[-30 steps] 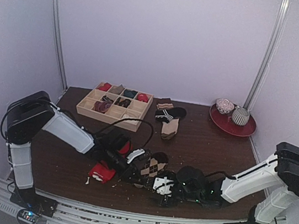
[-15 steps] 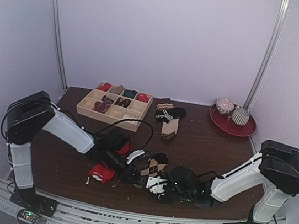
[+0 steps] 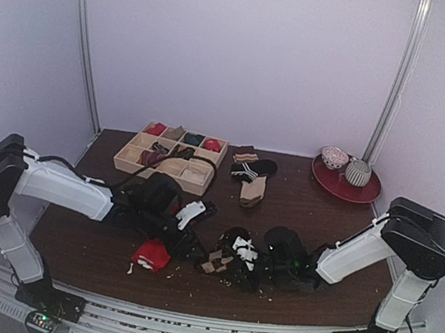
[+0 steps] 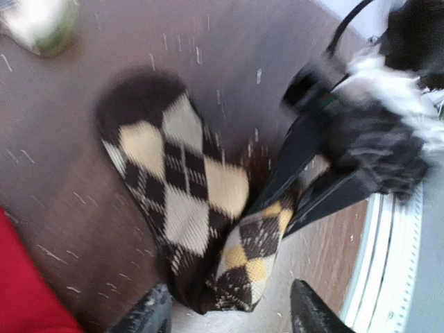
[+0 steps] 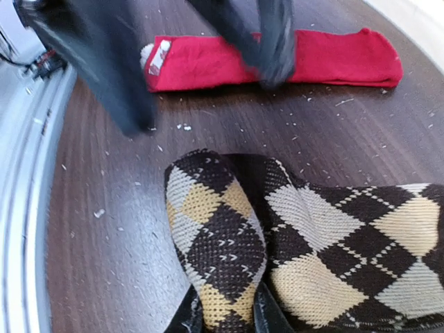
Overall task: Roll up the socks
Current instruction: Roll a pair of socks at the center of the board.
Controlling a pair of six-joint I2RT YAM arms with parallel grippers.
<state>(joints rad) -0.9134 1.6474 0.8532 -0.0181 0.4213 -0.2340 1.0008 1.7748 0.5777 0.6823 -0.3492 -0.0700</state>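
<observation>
From above, the red sock (image 3: 150, 254) lies on the surface (image 3: 314, 221) just beside the left pincer (image 3: 194, 230). The diamond sock (image 3: 216, 262) sits at the right pincer (image 3: 233, 259).

Left wrist: the left pincer's fingers (image 4: 149, 312) stand wide apart, with the diamond sock's fold between them.

Right wrist: the right pincer (image 5: 227, 316) pinches the diamond sock. The red sock lies farther out.

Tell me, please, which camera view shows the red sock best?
The right wrist view: the red sock lies there nearly full length and sharp. The top view shows only a small red lump; the left wrist view shows just a blurred corner.
</observation>
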